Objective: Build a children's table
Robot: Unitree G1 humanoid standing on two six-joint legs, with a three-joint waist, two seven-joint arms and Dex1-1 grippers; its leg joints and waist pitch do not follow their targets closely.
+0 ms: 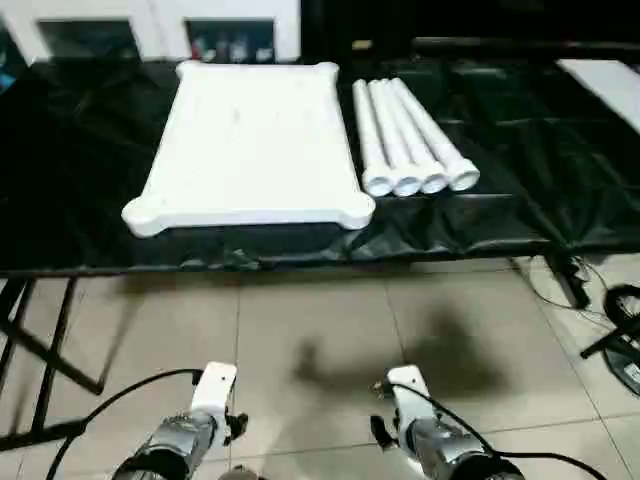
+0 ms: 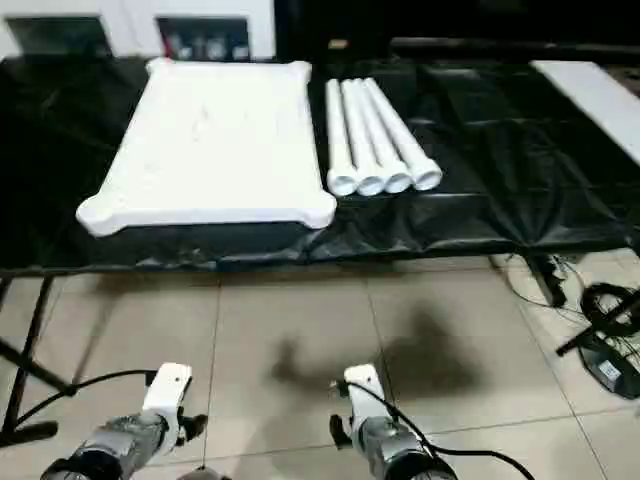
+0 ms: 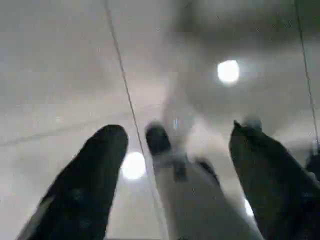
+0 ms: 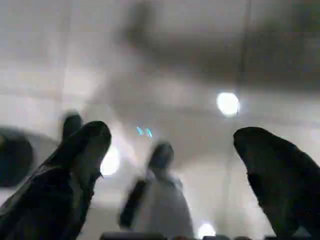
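Reaching low and forward, both silver forearms are seen at the bottom edge of the head views, held over the tiled floor (image 1: 330, 340) and well short of the work table (image 1: 560, 180). The left arm (image 1: 175, 445) and right arm (image 1: 440, 450) are roughly parallel and near each other, each trailing a black cable.

The left gripper (image 3: 175, 150) is recorded in its wrist view with both black fingers (image 3: 90, 175) spread wide; nothing is held between them, and floor tile with lamp reflections is seen beyond. The right gripper (image 4: 170, 145) is likewise spread, fingers (image 4: 70, 165) far apart, with nothing grasped. Blurred parts of the robot are seen between the fingers in both wrist views; these cannot be identified further.

The head views alone give the table parts. The top (image 1: 250, 140) lies flat on the black sheet, its long axis running away from the robot, rounded corner sockets at the near edge. Four legs (image 1: 410, 135) lie side by side just to its right, touching one another, long axes also running away from the robot and fanned slightly rightward at the near ends, which face the robot. A cabinet (image 1: 150, 25) stands behind the work table.
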